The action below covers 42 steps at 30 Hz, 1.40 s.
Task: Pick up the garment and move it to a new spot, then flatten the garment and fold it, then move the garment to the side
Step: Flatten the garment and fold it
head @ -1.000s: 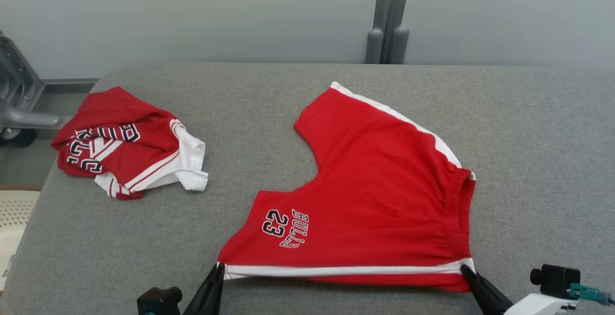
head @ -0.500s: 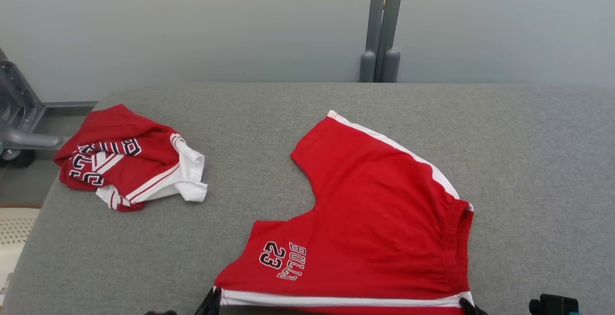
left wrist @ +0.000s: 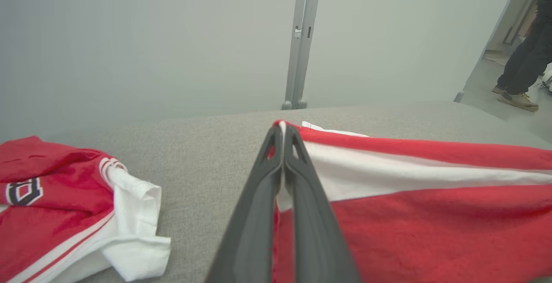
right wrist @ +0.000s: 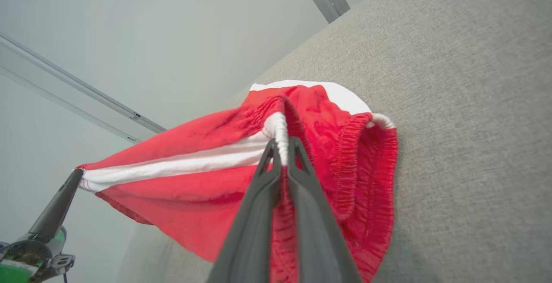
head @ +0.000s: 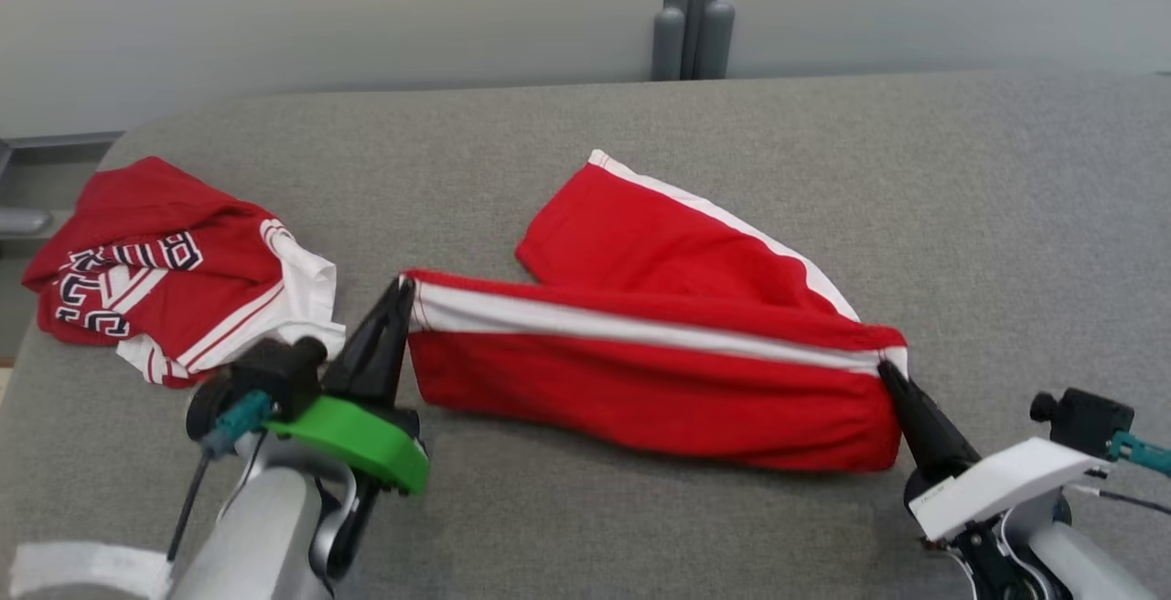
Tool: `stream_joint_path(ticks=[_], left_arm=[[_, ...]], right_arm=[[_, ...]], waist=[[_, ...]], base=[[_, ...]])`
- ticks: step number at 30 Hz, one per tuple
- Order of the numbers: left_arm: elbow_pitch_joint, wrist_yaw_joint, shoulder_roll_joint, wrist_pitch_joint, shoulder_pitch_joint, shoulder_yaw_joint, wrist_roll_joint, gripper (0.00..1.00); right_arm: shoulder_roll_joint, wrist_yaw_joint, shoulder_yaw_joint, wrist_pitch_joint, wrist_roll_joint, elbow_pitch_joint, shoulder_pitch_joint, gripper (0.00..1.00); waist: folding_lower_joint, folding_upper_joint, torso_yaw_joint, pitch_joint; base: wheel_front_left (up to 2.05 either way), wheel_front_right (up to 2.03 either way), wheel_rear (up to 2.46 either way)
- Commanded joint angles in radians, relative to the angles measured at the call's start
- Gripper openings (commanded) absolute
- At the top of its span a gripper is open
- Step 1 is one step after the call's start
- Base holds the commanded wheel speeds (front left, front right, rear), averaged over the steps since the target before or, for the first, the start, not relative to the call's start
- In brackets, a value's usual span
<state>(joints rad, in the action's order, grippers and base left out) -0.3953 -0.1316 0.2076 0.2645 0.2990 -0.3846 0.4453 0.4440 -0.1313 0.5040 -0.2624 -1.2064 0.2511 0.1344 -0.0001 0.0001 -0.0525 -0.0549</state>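
Observation:
The garment is a pair of red shorts with a white side stripe, on the grey table. Its near side is lifted off the surface and stretched between my two grippers, while the far leg still lies flat. My left gripper is shut on the hem corner; in the left wrist view its fingertips pinch the white stripe. At the other end, my right gripper is shut on the elastic waistband corner. The left gripper also shows in the right wrist view.
A second red and white garment lies crumpled at the table's left end. A grey post stands behind the far edge before a pale wall. A person's legs stand far off to the right. Bare table stretches to the right of the shorts.
Both grippers have lifted the near edge of the shorts and carried it up and toward the far leg, hiding the printed lettering. The head camera has also shifted.

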Motion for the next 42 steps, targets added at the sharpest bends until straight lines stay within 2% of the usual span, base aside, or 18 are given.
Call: stream_joint_path(ticks=[1, 11, 19, 24, 31, 42], left_arm=[[-0.014, 0.002, 0.009, -0.001, 0.047, 0.004, -0.006, 0.0], [-0.188, 0.002, 0.004, -0.001, 0.339, -0.069, -0.025, 0.0], [-0.312, 0.002, -0.001, -0.001, 0.5, -0.089, -0.049, 0.0], [-0.383, 0.002, 0.005, -0.001, 0.571, -0.085, -0.066, 0.0], [-0.476, 0.006, -0.011, -0.001, 0.647, -0.077, -0.117, 0.0], [-0.546, 0.016, -0.018, -0.001, 0.71, -0.062, -0.163, 0.0]], right_arm=[[-0.008, 0.001, -0.01, -0.003, 0.01, -0.001, 0.027, 0.0], [-0.106, 0.001, -0.065, -0.003, 0.099, 0.028, 0.184, 0.0], [-0.153, 0.001, -0.085, -0.003, 0.127, 0.019, 0.223, 0.0], [-0.189, 0.001, -0.117, -0.003, 0.131, 0.015, 0.23, 0.0], [-0.209, 0.001, -0.096, -0.003, 0.149, 0.014, 0.242, 0.0], [-0.255, 0.001, -0.101, -0.003, 0.184, 0.027, 0.261, 0.0]], waist=[[0.0001, -0.0001, 0.062, -0.085], [0.0001, -0.0001, 0.159, -0.249], [0.0001, -0.0001, 0.21, -0.327], [0.0001, -0.0001, 0.241, -0.352], [0.0001, -0.0001, 0.267, -0.374], [0.0001, -0.0001, 0.299, -0.401]], base=[[0.0, 0.0, 0.0], [0.0, 0.0, 0.0], [0.0, 0.0, 0.0], [0.0, 0.0, 0.0], [0.0, 0.0, 0.0], [0.0, 0.0, 0.0]])
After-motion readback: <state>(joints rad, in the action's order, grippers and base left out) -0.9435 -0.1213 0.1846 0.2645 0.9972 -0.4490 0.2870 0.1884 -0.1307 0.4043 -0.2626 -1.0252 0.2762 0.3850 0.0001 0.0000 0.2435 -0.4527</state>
